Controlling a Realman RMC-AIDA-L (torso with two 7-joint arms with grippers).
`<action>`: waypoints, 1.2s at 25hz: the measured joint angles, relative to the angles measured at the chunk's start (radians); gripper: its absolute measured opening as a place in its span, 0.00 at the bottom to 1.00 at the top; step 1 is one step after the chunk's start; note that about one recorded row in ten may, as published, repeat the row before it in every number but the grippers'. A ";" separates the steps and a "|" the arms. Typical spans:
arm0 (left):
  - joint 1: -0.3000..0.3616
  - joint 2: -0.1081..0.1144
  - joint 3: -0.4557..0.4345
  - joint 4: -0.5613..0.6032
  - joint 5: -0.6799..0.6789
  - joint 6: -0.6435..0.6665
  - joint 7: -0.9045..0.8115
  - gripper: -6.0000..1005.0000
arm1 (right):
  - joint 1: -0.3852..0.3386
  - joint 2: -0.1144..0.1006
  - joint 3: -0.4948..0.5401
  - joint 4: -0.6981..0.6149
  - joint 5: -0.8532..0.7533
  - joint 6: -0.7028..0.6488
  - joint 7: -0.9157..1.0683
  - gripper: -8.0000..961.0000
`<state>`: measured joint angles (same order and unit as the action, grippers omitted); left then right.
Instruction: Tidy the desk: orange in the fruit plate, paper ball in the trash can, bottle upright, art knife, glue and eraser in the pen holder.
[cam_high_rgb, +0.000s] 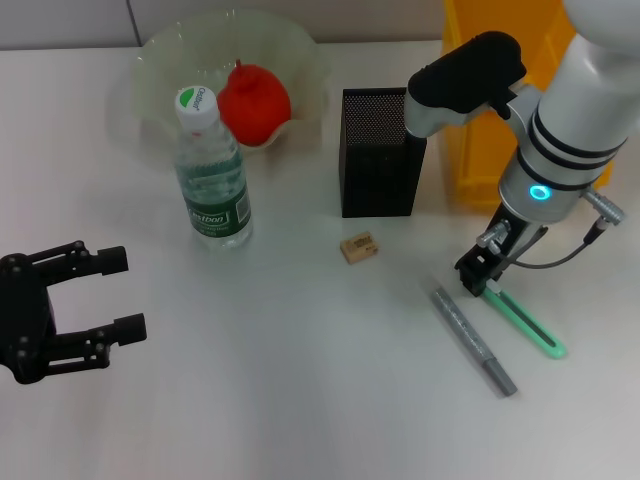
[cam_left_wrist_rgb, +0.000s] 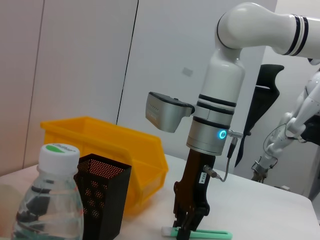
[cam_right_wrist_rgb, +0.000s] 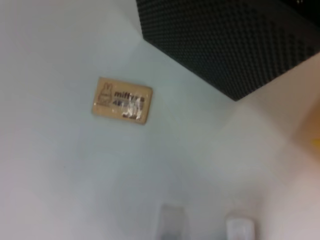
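Observation:
The orange (cam_high_rgb: 253, 103) lies in the translucent fruit plate (cam_high_rgb: 160, 60). The water bottle (cam_high_rgb: 212, 170) stands upright in front of the plate. The black mesh pen holder (cam_high_rgb: 380, 150) stands mid-table, with the tan eraser (cam_high_rgb: 358, 247) lying before it. A grey stick-shaped tool (cam_high_rgb: 473, 340) and a green one (cam_high_rgb: 525, 322) lie side by side at the right. My right gripper (cam_high_rgb: 478, 283) is low over the far end of the green tool, its fingers closing on it. My left gripper (cam_high_rgb: 130, 295) is open and empty at the left edge. No paper ball is in view.
A yellow bin (cam_high_rgb: 490, 90) stands behind and to the right of the pen holder. In the left wrist view the bottle (cam_left_wrist_rgb: 50, 200), pen holder (cam_left_wrist_rgb: 102, 200) and bin (cam_left_wrist_rgb: 125, 150) stand in a row.

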<state>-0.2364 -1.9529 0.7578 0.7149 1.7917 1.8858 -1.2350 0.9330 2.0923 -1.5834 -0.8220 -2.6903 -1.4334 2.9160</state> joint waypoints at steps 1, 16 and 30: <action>0.000 -0.001 0.000 0.000 0.000 0.000 0.000 0.80 | -0.005 0.000 0.000 -0.009 0.000 -0.004 0.000 0.18; 0.008 -0.011 -0.002 -0.002 0.000 -0.010 0.012 0.80 | -0.232 -0.009 0.085 -0.731 -0.002 -0.019 -0.048 0.23; 0.004 -0.017 -0.002 -0.015 0.000 -0.026 0.015 0.80 | -0.280 -0.008 0.030 -0.614 0.216 0.480 -0.207 0.27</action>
<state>-0.2324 -1.9702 0.7562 0.6994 1.7916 1.8602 -1.2199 0.6526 2.0847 -1.5536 -1.4357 -2.4740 -0.9534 2.7093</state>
